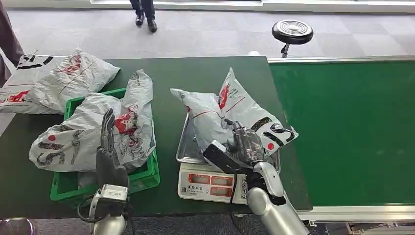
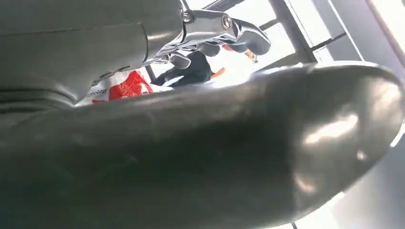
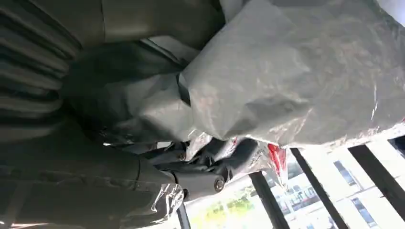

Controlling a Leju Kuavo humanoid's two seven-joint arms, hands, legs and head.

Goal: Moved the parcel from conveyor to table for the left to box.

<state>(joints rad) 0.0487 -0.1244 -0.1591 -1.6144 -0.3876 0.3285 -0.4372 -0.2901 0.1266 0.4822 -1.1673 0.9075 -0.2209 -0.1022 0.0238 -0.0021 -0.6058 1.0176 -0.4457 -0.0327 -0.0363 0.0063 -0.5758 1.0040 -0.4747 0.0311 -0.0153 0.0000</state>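
A grey plastic parcel (image 1: 210, 120) with red and black print lies on the steel pan of a weighing scale (image 1: 208, 182) near the table's front edge. My right hand (image 1: 246, 144) rests on its near end. In the right wrist view its dark fingers (image 3: 224, 160) lie open against the crumpled bag (image 3: 296, 76). My left hand (image 1: 108, 147) hovers over the parcels (image 1: 83, 139) piled in a green crate (image 1: 147, 177), fingers stretched out and holding nothing. In the left wrist view the fingers (image 2: 229, 28) extend past a red-printed bag (image 2: 126, 86).
The green conveyor belt (image 1: 352, 127) runs along the right of the dark green table (image 1: 195, 73). Another parcel (image 1: 54, 81) lies at the table's far left. A black stool (image 1: 292, 32) and a person's shoes (image 1: 146, 20) are beyond the table.
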